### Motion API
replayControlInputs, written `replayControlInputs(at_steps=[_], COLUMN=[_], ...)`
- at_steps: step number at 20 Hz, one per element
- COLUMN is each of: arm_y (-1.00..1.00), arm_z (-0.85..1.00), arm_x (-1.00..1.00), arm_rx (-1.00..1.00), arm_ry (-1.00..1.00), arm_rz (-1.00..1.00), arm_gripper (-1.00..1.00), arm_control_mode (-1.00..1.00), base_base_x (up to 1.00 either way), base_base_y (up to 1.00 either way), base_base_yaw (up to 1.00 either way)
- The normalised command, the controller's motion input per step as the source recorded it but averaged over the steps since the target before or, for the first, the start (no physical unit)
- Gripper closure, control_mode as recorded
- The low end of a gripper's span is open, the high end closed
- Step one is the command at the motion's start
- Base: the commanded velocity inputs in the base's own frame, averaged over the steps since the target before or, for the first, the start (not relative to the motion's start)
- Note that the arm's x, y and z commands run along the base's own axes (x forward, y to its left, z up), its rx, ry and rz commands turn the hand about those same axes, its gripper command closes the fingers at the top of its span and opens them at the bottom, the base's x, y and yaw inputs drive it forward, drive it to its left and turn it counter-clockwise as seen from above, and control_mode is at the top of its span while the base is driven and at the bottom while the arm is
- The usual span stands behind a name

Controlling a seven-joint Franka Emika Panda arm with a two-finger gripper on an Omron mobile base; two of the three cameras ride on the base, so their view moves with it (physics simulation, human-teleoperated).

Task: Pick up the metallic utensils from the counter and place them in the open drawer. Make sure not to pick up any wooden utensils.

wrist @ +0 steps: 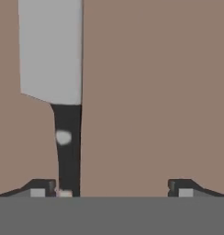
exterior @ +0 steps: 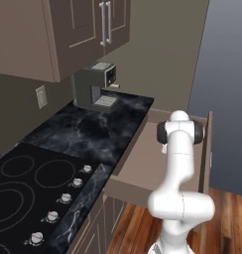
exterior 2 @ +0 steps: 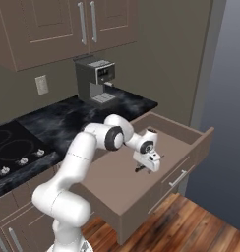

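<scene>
**Letting the knife go in the drawer and getting clear of it**

The counter runs long and black along the wall on the left, with a coffee machine at its far end and a cooktop at its near end. I can make out no utensils on the stretch of counter that shows, neither metal nor wooden.

The open drawer is pulled out at the counter's far right end, and my arm reaches down into it. My gripper hangs low over the drawer floor, roughly in the middle of it.

The kitchen knife lies on the pale drawer floor just under me, its blade pointing away from my hand and its dark handle running back toward my left fingertip. My fingers stand spread wide and hold nothing; the handle's end sits just beside the left tip, and I cannot tell whether it touches.

The step, as I judge it, is the release and the retreat. To do it well I should rise straight up, with no sideways drift toward the handle, since a nudge there could swing the blade. I would keep the fingers spread until I am above the drawer walls, then turn back to the counter for any other metal utensil and leave any wooden ones alone.
</scene>
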Motion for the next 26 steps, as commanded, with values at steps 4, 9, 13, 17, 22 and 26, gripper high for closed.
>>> replayControlInputs(at_steps=[4,9,13,17,22,26], arm_y=[0.00,0.03,0.04,0.26,0.24,0.13], arm_z=[0.71,0.78,0.99,1.00,1.00,1.00], arm_x=[-0.42,-0.35,-0.47,-0.39,-0.22,-0.43], arm_rx=[0.00,0.00,0.00,0.00,-0.01,0.00], arm_ry=[-0.10,-0.09,-0.08,-0.12,-0.06,-0.10], arm_rz=[0.00,0.00,0.00,0.00,0.00,0.03], arm_gripper=[-1.00,-1.00,-1.00,-1.00,-1.00,-1.00], arm_control_mode=[-1.00,-1.00,-1.00,-1.00,-1.00,-1.00], base_base_x=[0.00,0.00,0.00,0.00,0.00,0.00], base_base_y=[0.00,0.00,0.00,0.00,0.00,0.00], base_base_yaw=[0.00,0.00,0.00,0.00,0.00,0.00])
